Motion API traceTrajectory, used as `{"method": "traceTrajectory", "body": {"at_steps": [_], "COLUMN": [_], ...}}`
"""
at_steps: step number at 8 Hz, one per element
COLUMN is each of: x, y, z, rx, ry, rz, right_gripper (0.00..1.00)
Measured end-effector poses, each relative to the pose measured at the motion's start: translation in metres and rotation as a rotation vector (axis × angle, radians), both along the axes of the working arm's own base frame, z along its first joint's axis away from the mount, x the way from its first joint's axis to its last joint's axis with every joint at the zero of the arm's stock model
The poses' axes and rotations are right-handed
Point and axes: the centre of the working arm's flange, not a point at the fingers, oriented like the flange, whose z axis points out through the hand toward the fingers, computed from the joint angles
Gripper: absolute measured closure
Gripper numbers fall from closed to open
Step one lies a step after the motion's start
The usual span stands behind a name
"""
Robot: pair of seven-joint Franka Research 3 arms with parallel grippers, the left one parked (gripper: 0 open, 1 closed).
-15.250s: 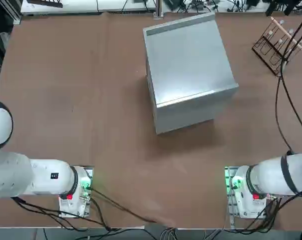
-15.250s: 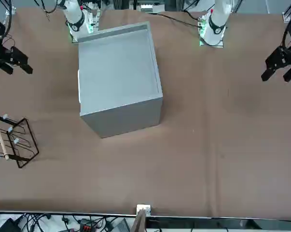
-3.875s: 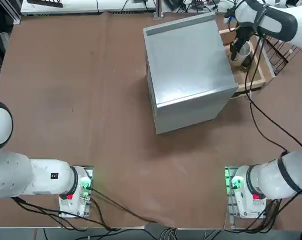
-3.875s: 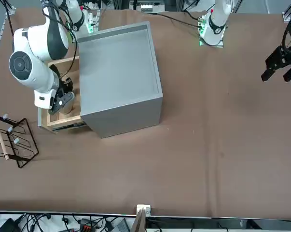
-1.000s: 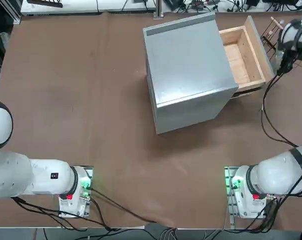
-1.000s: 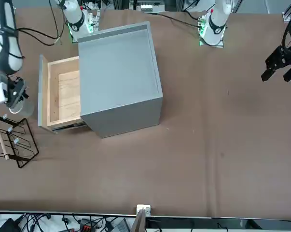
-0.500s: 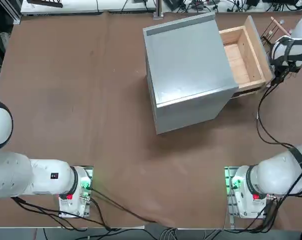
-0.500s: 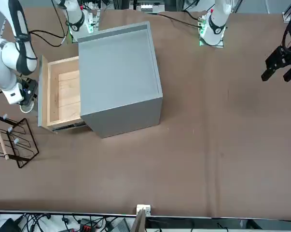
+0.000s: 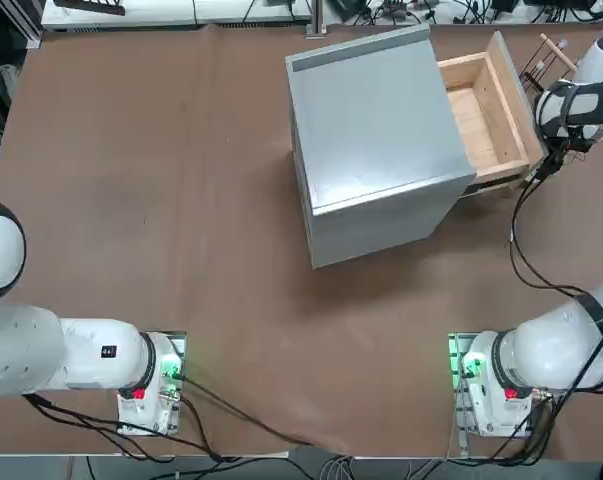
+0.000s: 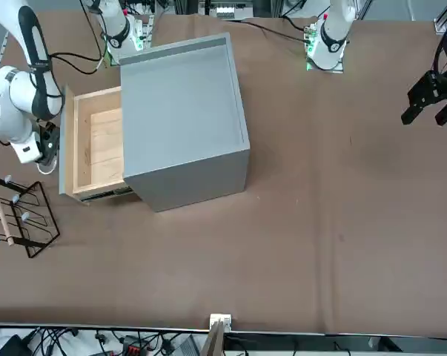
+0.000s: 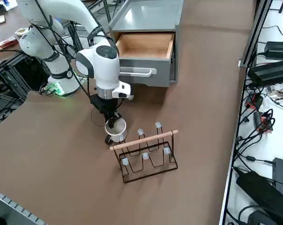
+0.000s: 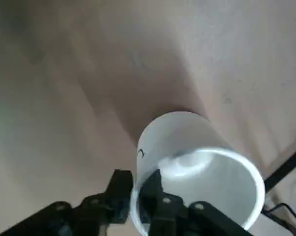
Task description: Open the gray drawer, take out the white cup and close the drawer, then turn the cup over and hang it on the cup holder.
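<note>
Your right gripper (image 12: pixel 150 209) straddles the rim of the small plain white cylindrical mug (image 11: pixel 117 129), standing upright on the brown table (image 11: pixel 61 154) at the wire cup holder's (image 11: pixel 148 152) ten o'clock. Part the fingers fully and lift clear before pushing the open plywood-lined gray drawer (image 11: pixel 146 54) shut.

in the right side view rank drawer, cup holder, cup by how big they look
1. drawer
2. cup holder, though it sits nearer the camera, so the gap may be understated
3. cup, clearly smallest, at the right gripper
</note>
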Motion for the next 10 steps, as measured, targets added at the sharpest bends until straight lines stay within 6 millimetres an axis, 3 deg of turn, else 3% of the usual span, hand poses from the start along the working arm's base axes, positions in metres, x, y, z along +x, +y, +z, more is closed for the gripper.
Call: {"method": "traceTrajectory", "body": {"at_steps": [2, 4, 5, 6, 8, 10], "x": [0.001, 0.005, 0.007, 0.009, 0.019, 0.027], "y": [0.006, 0.008, 0.012, 0.025, 0.057, 0.085], "z": [0.010, 0.067, 0.097, 0.111, 0.105, 0.098], "rx": [0.007, 0.036, 0.074, 0.142, 0.223, 0.210], "ry": [0.033, 0.045, 0.021, -0.010, -0.023, -0.013], "rz": [-0.028, -0.083, -0.127, -0.173, -0.228, -0.272], "right_gripper": [0.46, 0.07, 0.01, 0.02, 0.06, 0.17]}}
